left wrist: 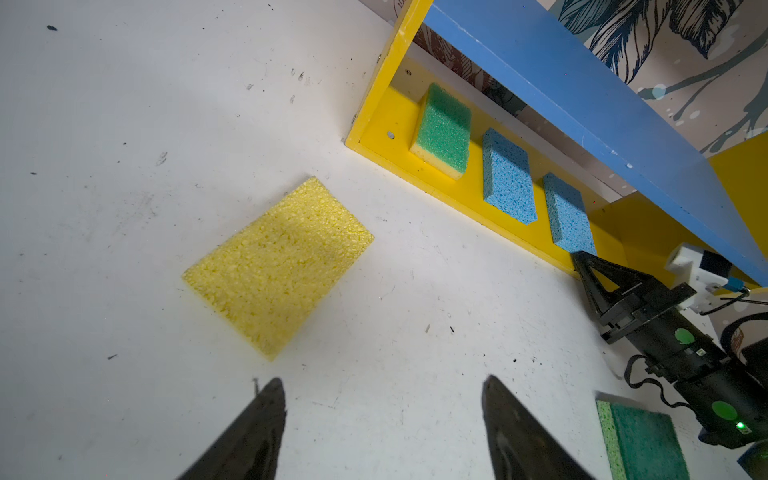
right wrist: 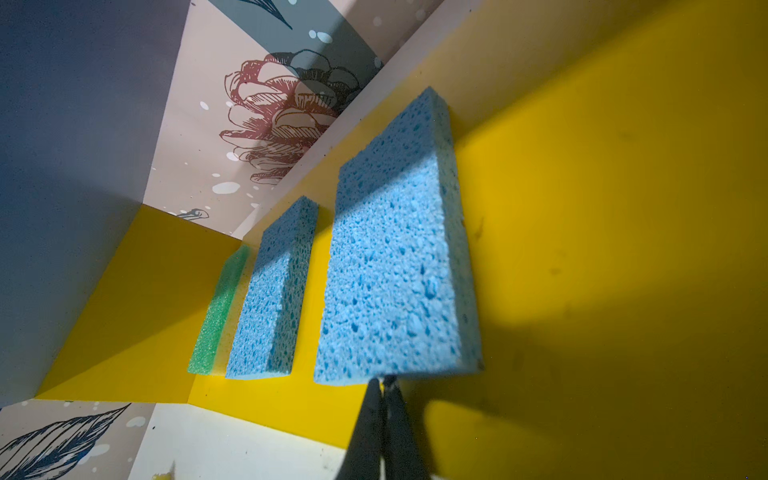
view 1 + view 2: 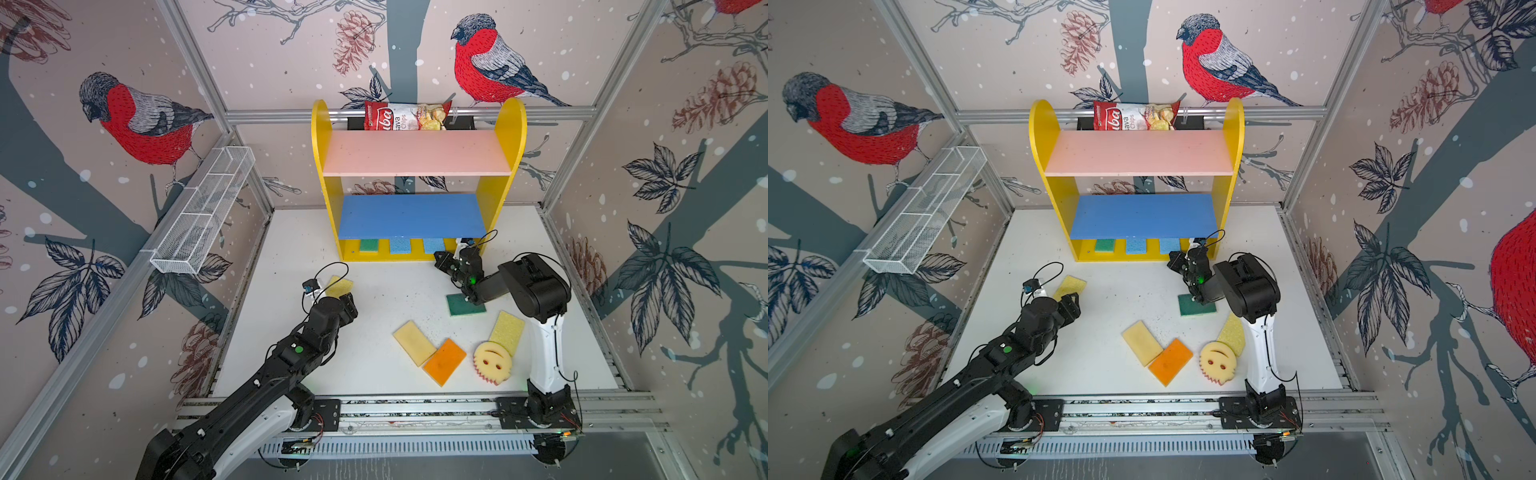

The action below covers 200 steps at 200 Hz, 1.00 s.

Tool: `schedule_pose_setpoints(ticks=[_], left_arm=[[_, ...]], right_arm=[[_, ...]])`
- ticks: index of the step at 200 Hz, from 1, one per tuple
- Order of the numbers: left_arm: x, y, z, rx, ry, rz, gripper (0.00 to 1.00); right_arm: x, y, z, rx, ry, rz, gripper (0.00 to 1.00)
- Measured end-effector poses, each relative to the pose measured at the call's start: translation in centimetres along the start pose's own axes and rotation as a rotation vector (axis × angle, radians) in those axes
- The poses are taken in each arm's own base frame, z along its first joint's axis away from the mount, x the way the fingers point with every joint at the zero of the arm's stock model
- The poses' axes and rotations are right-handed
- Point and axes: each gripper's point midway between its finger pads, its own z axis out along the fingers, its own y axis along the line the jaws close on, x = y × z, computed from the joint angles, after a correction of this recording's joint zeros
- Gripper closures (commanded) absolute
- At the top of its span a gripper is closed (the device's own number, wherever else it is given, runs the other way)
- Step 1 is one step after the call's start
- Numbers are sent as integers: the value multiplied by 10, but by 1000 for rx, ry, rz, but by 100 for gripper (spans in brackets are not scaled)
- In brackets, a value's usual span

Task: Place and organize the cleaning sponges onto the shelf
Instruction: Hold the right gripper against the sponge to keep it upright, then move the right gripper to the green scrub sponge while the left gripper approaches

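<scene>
Yellow foam, one sponge, lies flat on the table just ahead of the left gripper, whose jaws stand wide and empty. The right gripper is pinched shut on nothing, its tips right at the near edge of a blue sponge on the shelf base. A shove from there could skew it or drive it into the next blue sponge. On its other side the base is bare. Above the gripper the blue board hangs low, so headroom looks tight.
</scene>
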Motion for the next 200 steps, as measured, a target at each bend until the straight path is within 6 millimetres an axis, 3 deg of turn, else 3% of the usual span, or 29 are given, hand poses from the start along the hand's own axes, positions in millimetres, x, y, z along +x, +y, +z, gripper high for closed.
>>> schedule_pose_setpoints(ticks=[112, 174, 200], left_arm=[[3, 0, 2, -1, 10, 3, 26], [-5, -6, -1, 13, -9, 5, 26], [-17, -13, -6, 31, -41, 5, 25]], right_arm=[[-1, 0, 2, 2, 2, 0, 94], [21, -1, -30, 72, 88, 4, 93], [11, 17, -47, 60, 80, -17, 92]])
